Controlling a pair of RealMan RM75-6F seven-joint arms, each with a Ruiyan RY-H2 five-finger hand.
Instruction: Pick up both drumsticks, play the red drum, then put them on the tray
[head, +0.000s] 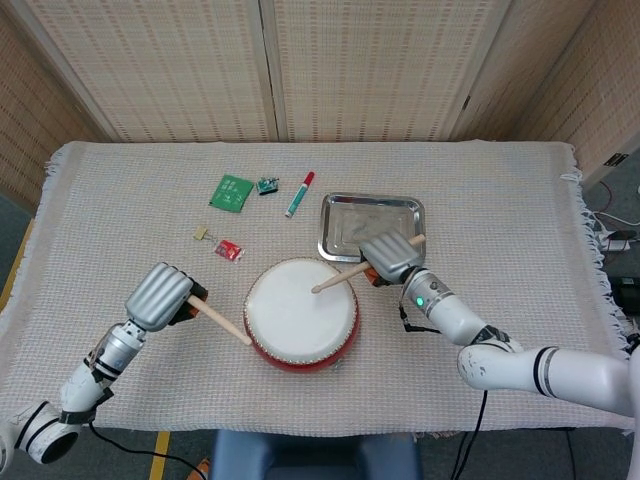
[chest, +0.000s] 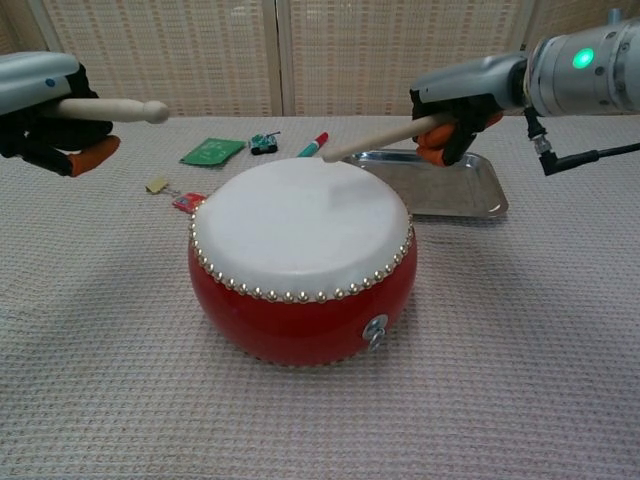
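The red drum (head: 300, 312) (chest: 302, 262) with its white skin stands at the table's near middle. My left hand (head: 160, 297) (chest: 45, 112) grips a wooden drumstick (head: 222, 322) (chest: 115, 107) left of the drum, its tip close to the drum's left rim. My right hand (head: 393, 257) (chest: 462, 102) grips the other drumstick (head: 341, 277) (chest: 370, 141), whose tip lies over the far right of the drum skin. The steel tray (head: 345, 220) (chest: 470, 185) lies just behind the right hand.
Behind the drum to the left lie a green card (head: 231, 191), a small teal toy (head: 267, 185), a red-capped marker (head: 299, 194), a clip (head: 202, 233) and a red packet (head: 229, 250). A knitted cloth covers the table (head: 520, 210).
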